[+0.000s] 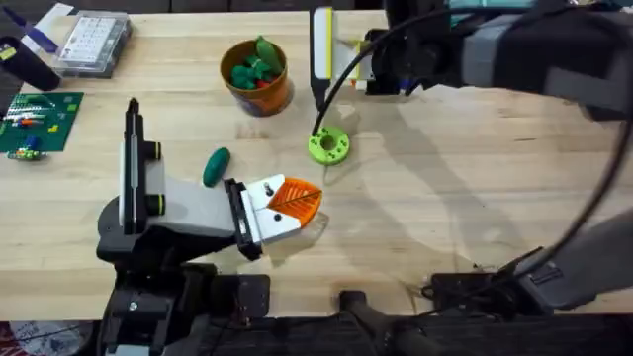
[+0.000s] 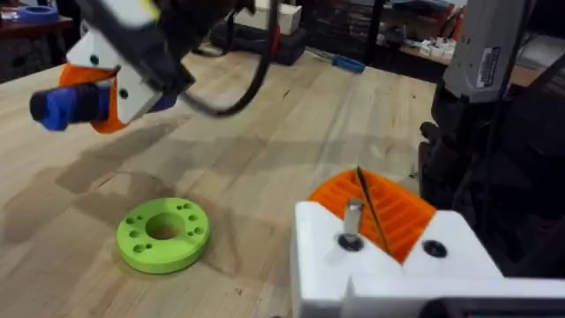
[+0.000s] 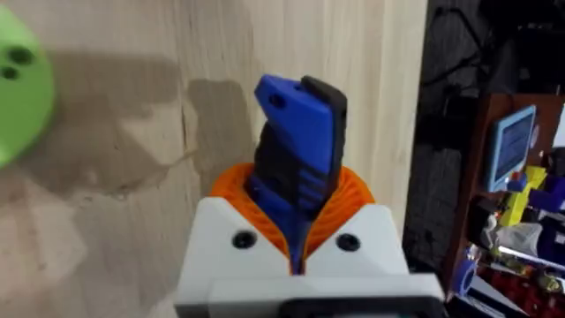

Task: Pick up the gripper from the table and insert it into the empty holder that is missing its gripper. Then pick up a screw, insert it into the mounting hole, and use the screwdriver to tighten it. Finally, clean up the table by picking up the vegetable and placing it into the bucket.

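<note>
My right gripper (image 1: 374, 65) hangs over the far middle of the table (image 1: 465, 188), shut on the blue screwdriver (image 3: 296, 150), which stands up between its orange pads. It appears from the left wrist too, right gripper (image 2: 99, 88) with the screwdriver (image 2: 55, 104). My left gripper (image 1: 297, 201) hangs over the table's middle with its orange pads together. A small metal screw (image 2: 351, 216) stands in a hole in its white body. The dark green vegetable (image 1: 216, 166) lies just left of it. The orange bucket (image 1: 259, 79) sits at the back with leafy green toys inside.
A lime-green ring (image 1: 328, 146) lies between the two grippers. A white and yellow upright part of my right gripper, with a black cable, shows right of the bucket. A clear plastic box (image 1: 94, 42) and a green circuit board (image 1: 40, 119) sit at the far left.
</note>
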`<state>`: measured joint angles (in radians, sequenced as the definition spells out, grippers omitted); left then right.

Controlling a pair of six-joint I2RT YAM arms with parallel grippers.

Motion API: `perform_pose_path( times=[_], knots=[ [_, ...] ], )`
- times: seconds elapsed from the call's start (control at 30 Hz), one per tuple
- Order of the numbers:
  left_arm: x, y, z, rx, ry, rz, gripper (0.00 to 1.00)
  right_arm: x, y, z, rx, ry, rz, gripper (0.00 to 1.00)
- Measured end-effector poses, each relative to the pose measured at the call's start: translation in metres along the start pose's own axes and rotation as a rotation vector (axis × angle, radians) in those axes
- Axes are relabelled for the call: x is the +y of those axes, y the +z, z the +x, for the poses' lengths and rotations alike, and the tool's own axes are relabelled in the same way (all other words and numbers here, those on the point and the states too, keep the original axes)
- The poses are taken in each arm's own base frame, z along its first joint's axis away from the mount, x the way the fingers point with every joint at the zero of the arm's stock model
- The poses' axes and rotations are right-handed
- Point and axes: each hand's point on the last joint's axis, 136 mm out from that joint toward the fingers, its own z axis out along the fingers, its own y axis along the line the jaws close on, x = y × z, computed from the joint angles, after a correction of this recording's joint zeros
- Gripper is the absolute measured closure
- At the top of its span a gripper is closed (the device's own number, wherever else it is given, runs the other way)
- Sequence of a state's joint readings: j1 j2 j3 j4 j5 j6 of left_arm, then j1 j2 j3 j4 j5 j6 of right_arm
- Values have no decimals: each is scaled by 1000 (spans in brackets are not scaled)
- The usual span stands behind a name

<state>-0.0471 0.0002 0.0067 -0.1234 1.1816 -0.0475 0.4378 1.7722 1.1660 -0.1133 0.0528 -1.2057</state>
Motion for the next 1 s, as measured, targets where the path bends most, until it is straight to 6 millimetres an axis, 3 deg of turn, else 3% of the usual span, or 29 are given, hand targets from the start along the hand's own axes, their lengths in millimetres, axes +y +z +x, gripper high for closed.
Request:
perform_pose_path(
  times=[0.27,0.57,0.63,0.8,0.87,1.0],
  knots=[
    [0,0,0,0,0,0,997,13,44,34,73,-27,-17,973],
    [0,0,0,0,0,0,997,17,55,45,105,-51,-30,961],
    [0,0,0,0,0,0,997,17,55,45,107,-50,-31,842],
    [0,0,0,0,0,0,997,-2,54,42,102,-53,21,101],
    [0,0,0,0,0,0,997,-7,53,42,101,-54,31,13],
    [0,0,0,0,0,0,997,-4,53,41,102,-58,23,7]
  ],
)
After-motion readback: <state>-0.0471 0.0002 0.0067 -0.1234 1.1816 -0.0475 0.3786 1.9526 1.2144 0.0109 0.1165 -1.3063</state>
